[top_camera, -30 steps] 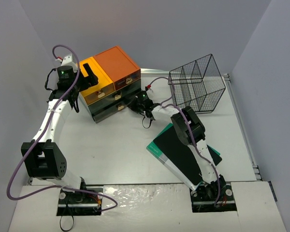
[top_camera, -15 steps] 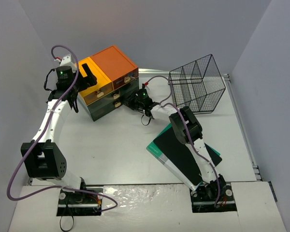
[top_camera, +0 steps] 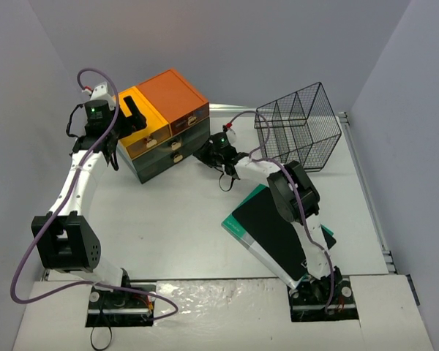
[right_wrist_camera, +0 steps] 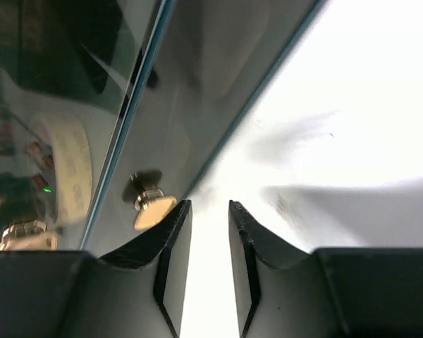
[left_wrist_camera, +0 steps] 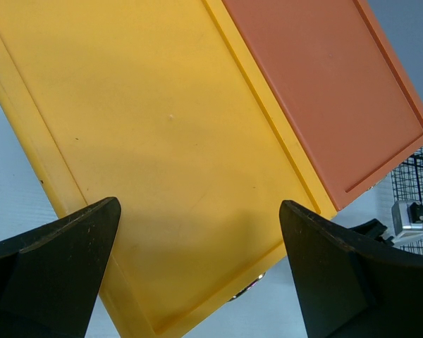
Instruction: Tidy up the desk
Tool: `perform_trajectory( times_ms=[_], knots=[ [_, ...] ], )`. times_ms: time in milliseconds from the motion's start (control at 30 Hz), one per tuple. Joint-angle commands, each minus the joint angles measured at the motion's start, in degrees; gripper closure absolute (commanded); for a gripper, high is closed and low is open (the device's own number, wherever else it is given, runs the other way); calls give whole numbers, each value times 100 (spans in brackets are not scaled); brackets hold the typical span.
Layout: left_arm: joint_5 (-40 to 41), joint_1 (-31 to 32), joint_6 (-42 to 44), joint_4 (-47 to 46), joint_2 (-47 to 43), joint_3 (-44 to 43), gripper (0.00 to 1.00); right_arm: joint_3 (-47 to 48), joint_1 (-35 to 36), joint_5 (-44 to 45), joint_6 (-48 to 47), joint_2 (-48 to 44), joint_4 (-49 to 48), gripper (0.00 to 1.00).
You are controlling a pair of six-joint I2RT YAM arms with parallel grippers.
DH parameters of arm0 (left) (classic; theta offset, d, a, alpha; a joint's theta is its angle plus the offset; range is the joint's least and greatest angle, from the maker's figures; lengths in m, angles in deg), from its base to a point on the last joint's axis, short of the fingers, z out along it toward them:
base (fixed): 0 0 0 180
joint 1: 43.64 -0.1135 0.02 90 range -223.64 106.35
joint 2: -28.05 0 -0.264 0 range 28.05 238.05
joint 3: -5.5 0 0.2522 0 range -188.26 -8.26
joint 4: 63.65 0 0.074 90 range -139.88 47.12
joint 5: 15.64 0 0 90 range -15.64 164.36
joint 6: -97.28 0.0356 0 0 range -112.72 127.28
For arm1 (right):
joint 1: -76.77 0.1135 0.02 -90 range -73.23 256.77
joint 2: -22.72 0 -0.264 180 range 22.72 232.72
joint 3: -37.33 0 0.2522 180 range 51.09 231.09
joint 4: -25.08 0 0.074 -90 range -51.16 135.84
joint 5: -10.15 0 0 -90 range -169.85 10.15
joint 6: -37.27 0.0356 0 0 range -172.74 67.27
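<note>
The white desk [top_camera: 175,219] bears a dark green drawer chest [top_camera: 164,150] with a yellow [left_wrist_camera: 162,141] and an orange top [left_wrist_camera: 324,91]. My left gripper [top_camera: 134,113] hovers wide open over the yellow top, its fingers [left_wrist_camera: 56,267] spread with nothing between them. My right gripper [top_camera: 207,155] is low at the chest's front right corner. Its jaws [right_wrist_camera: 209,205] stand a narrow gap apart and hold nothing. A brass drawer knob [right_wrist_camera: 149,203] sits just left of the left fingertip, on the glossy dark drawer front [right_wrist_camera: 162,105]. Bare desk [right_wrist_camera: 352,127] shows to the right.
A black wire basket [top_camera: 298,126] lies tilted at the back right, close behind the right forearm. A green and black notebook [top_camera: 274,227] lies under the right arm near the front. Grey walls close in on the left, back and right.
The right gripper's jaws have parted slightly beside the knob, and the right arm's elbow has swung to the right. The left arm has stayed still.
</note>
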Motion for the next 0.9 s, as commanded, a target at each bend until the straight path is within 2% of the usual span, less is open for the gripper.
perform_trajectory(
  times_ms=[0,133,233,367,633,700,767,867],
  knots=[
    [564,-255,54,1463,119,101,3,108,146,702,-694,-1036,645,70],
    [563,-249,40,1462,103,90,3,30,284,1209,-1223,-1581,1300,58],
    [564,-257,38,1428,12,61,3,-301,437,1585,-1580,-2197,1707,43],
    [592,-250,64,1487,-155,-203,3,-872,602,1927,-1912,-2949,2127,32],
    [106,-179,-3,1741,-851,-410,3,-2053,721,2276,-1805,-3971,2991,29],
    [-405,-124,-77,1828,-1040,-311,3,-2498,791,2366,-1705,-4313,3145,29],
    [-629,25,-91,1921,-1318,-232,3,-2750,863,2537,-1612,-4521,3303,29],
    [-756,724,-114,2172,-1577,-201,3,-3027,894,2728,-1504,-4795,3499,28]
  ],
)
